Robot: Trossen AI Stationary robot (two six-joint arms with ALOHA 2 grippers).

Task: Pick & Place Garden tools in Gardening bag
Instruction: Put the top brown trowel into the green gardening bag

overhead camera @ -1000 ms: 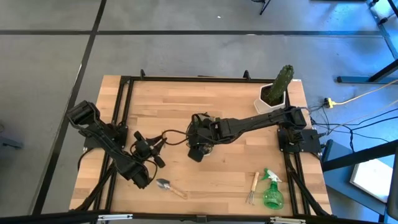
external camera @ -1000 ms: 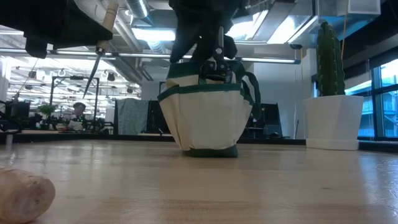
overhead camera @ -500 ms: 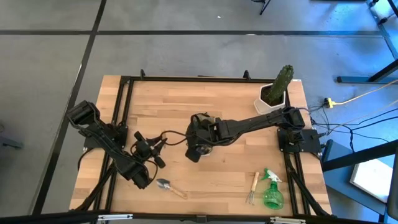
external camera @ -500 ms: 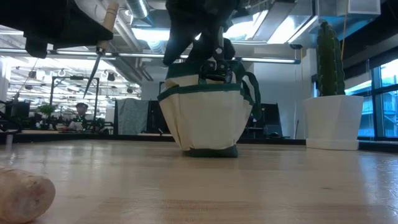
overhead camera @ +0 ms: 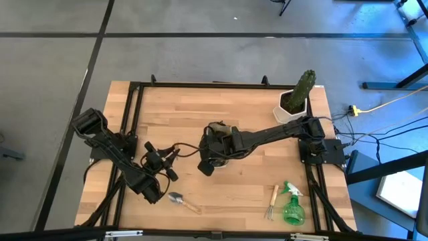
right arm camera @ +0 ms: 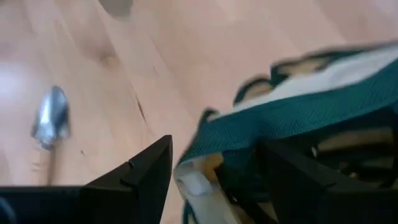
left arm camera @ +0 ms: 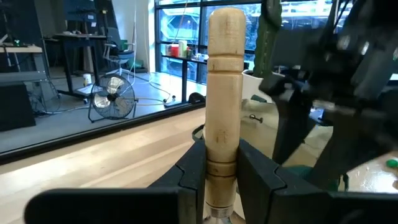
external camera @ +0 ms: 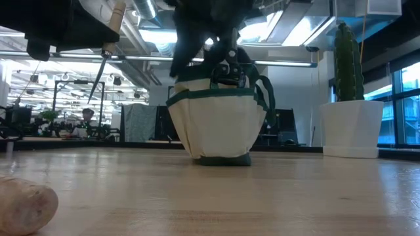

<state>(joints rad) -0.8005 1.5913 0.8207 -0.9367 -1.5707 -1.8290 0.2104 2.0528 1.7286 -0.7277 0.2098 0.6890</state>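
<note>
Right hand [right arm camera: 211,180] spread, straddling gardening bag [external camera: 216,124] rim at mid-desk [overhead camera: 180,114]. Left hand [left arm camera: 222,180] pinching wooden-handled tool [left arm camera: 225,93], near left edge.

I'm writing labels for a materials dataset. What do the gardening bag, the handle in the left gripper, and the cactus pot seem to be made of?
Gardening bag: soft woven fabric, beige with green webbing trim and loop handles; it sags slightly. Handle clamped in the left gripper: pale, matte turned wood with grooves. Cactus pot: smooth white, faceted, probably plastic or ceramic; the look leaves that open.
</note>
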